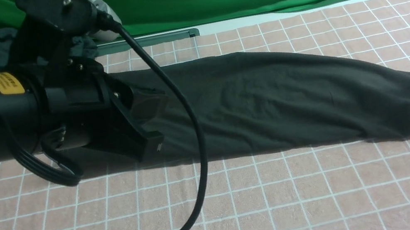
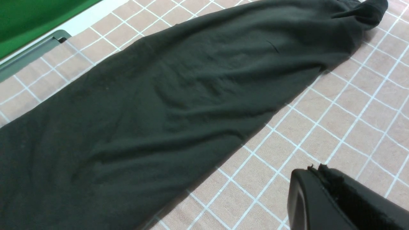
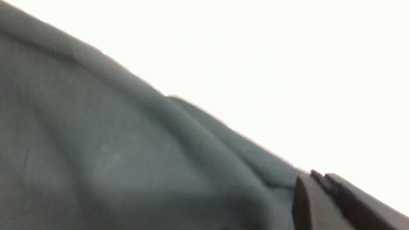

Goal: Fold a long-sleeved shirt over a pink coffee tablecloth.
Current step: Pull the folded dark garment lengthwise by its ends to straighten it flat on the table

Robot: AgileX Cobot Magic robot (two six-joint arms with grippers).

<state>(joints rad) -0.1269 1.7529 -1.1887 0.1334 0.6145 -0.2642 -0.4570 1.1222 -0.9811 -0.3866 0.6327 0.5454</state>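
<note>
front view: the long-sleeved shirt (image 1: 269, 99) lies as one long, dark, softly creased band across the pink coffee tablecloth (image 1: 247, 208), a textured cloth gridded with thin white lines. the shirt is broad at the robot's left and tapers to a bunched end at the right. the left pincer (image 2: 314, 171) has its jaws together, empty, over bare grid just beside the shirt's near edge. the right pincer (image 3: 316, 180) is closed too, with matte fabric running up to its tip. whether it nips that fabric cannot be told.
</note>
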